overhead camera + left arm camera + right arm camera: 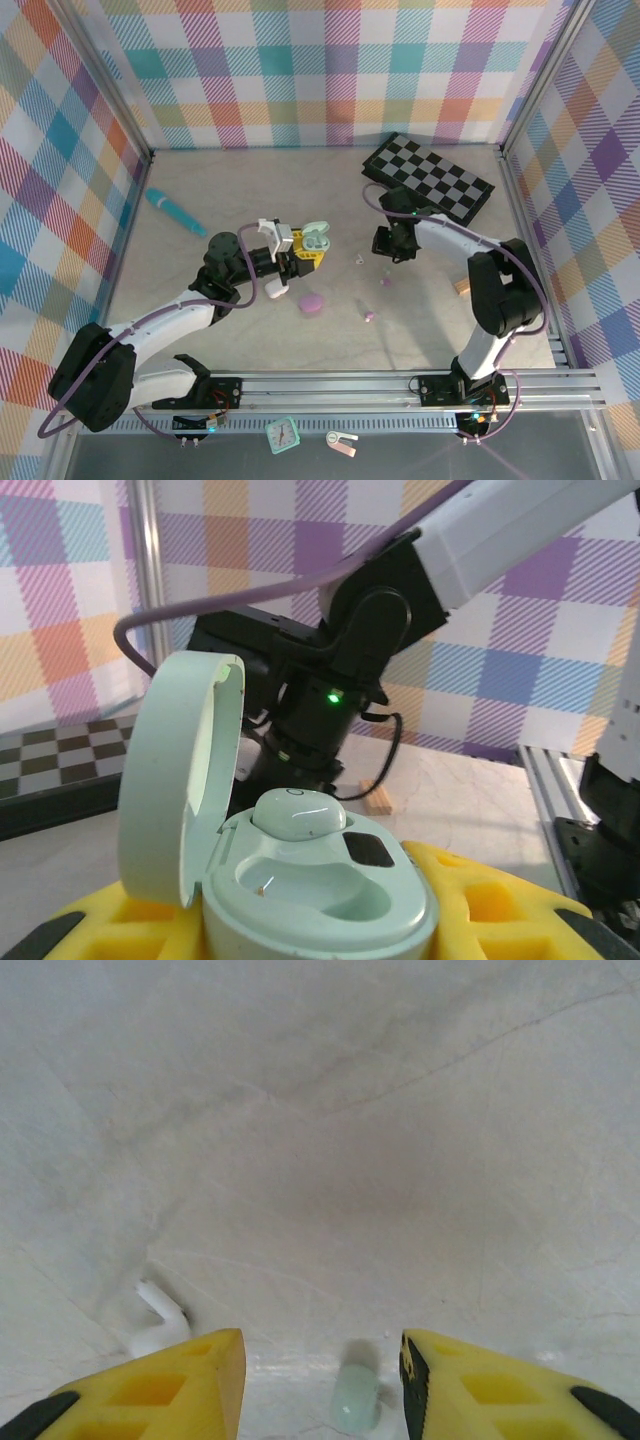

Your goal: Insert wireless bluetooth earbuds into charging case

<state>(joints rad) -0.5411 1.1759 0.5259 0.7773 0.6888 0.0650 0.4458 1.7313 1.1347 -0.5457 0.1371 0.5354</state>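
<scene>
My left gripper [298, 252] is shut on a mint green charging case [315, 239], its yellow fingers [478, 900] pressed against the case's sides. The case lid [178, 780] stands open. One mint earbud [300, 814] sits in the far slot, and the near slot [300, 882] is empty. My right gripper [322, 1372] is open and pointing down at the table, with a loose mint earbud [356, 1400] lying between its fingers [170, 1388]. A white earbud [158, 1322] lies just left of them. In the top view, my right gripper [390, 248] hovers near the mint earbud [385, 281].
A closed lilac case [312, 303] and a lilac earbud [368, 316] lie on the table in front of the grippers. A checkered board [428, 178] sits at the back right, a teal object [175, 211] at the left, and a small wooden block [462, 287] by the right arm.
</scene>
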